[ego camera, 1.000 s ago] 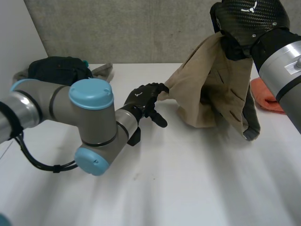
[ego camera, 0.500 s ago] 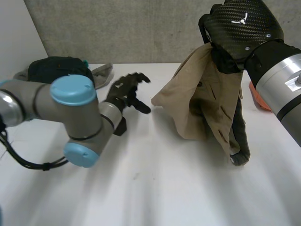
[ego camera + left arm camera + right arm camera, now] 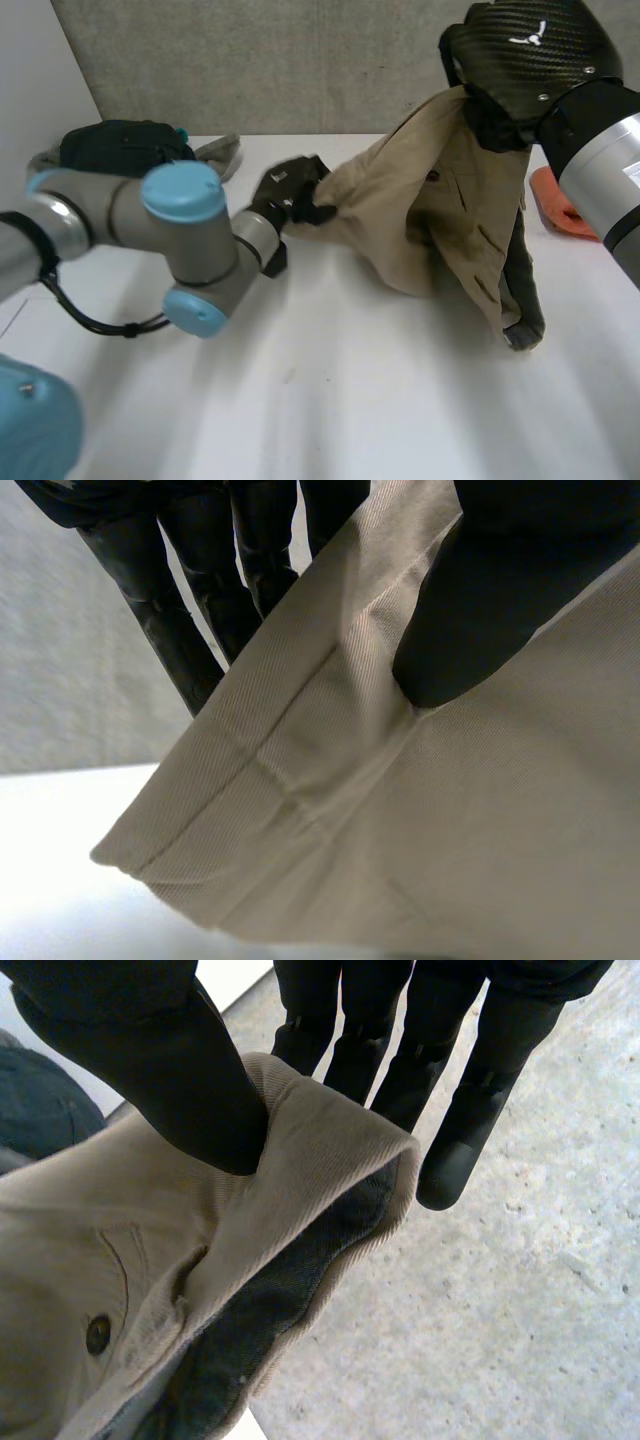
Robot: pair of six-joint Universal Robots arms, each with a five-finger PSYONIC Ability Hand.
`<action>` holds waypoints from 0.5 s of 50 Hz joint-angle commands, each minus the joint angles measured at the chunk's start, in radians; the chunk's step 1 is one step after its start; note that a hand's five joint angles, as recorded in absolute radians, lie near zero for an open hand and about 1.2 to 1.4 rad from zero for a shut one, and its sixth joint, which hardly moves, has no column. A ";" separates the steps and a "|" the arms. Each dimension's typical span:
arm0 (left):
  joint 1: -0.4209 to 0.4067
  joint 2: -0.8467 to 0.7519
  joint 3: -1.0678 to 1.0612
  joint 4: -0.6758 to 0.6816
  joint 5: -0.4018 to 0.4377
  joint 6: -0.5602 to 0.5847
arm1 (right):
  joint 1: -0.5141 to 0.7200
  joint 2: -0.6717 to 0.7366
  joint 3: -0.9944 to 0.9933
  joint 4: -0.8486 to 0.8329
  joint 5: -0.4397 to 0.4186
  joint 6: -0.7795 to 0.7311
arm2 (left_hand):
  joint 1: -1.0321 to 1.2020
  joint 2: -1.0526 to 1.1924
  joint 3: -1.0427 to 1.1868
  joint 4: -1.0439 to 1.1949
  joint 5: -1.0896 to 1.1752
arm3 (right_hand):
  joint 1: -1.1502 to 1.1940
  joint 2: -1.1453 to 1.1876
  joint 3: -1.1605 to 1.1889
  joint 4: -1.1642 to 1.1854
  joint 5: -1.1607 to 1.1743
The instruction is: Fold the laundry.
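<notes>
Tan garment [image 3: 420,215], dark grey lining [image 3: 522,300], white table [image 3: 350,400], orange cloth [image 3: 556,208] at three o'clock, dark pile [image 3: 120,148] at ten o'clock, grey wall [image 3: 300,60]

White table [image 3: 350,400], grey wall [image 3: 300,60] behind (rough, speckled), dark clothes heap [image 3: 120,145] far left, orange cloth [image 3: 552,205] right.

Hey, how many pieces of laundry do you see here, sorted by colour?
tan garment: 1
dark bundle: 1
grey cloth, beside the dark bundle: 1
orange cloth: 1
Total: 4
</notes>
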 commanded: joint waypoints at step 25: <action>0.117 0.638 -0.457 -0.311 0.021 0.561 | -0.198 0.300 -0.155 0.302 0.037 -0.144 | 0.224 0.203 0.209 0.202 0.251 | 0.285 0.213 0.199 0.194 0.204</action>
